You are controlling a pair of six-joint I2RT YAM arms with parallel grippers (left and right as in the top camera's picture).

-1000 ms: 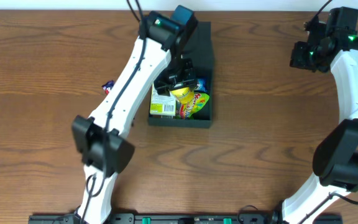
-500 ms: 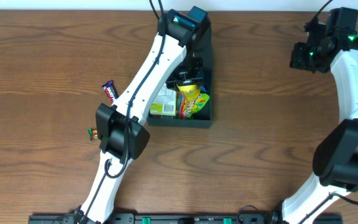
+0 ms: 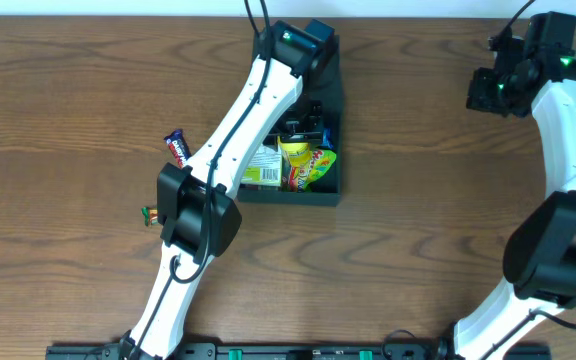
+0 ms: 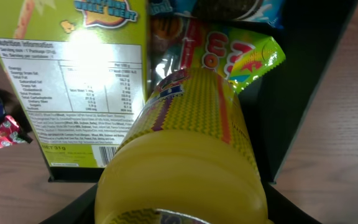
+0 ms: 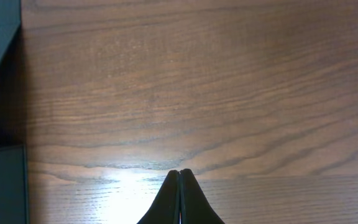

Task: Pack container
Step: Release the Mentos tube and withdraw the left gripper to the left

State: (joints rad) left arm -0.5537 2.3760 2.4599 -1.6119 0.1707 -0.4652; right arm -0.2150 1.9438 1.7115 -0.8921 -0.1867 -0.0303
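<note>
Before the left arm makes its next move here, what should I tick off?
1. Is the container open: ok.
2. Is the yellow packet inside it: ok.
3. Does the left gripper hold the yellow packet: cannot tell, the grip is not visible.
4. Is the right gripper clear of the container: ok, shut over bare table.
5. Is everything packed: not ok, a blue packet and a small wrapper lie on the table.

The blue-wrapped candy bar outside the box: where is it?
Overhead view: the candy bar lies on the table left of the container, close beside the left arm.
</note>
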